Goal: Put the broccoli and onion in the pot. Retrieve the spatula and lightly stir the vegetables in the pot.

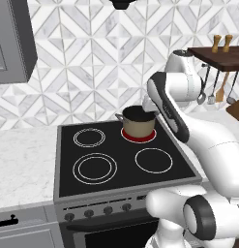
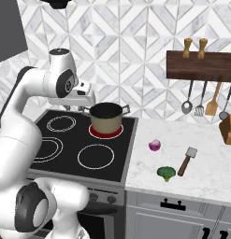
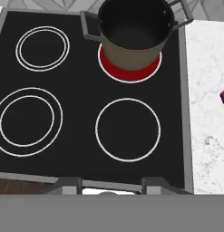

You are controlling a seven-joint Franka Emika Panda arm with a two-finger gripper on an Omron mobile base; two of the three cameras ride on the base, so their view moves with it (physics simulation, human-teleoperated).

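Claw (image 2: pixel 79 108): hanging above the stovetop, just left of the pot, holding nothing; whether its fingers are standing apart or together, I cannot tell.
Pot (image 2: pixel 106 118): sitting upright on the glowing red back-right burner (image 3: pixel 130 72), dark inside showing nothing in it.
Stovetop (image 1: pixel 122 160): carrying 3 unlit ringed burners beside the red one.
Onion (image 2: pixel 155 145): lying on the marble bench (image 2: pixel 201 158), right of the stove.
Broccoli (image 2: pixel 166 173): resting nearer the bench's front edge, below the onion.
Spatula (image 2: pixel 187 161): lying just right of the broccoli, blade pointing toward the wall.
Rack (image 2: pixel 201 66): hanging 4 utensils above the bench.
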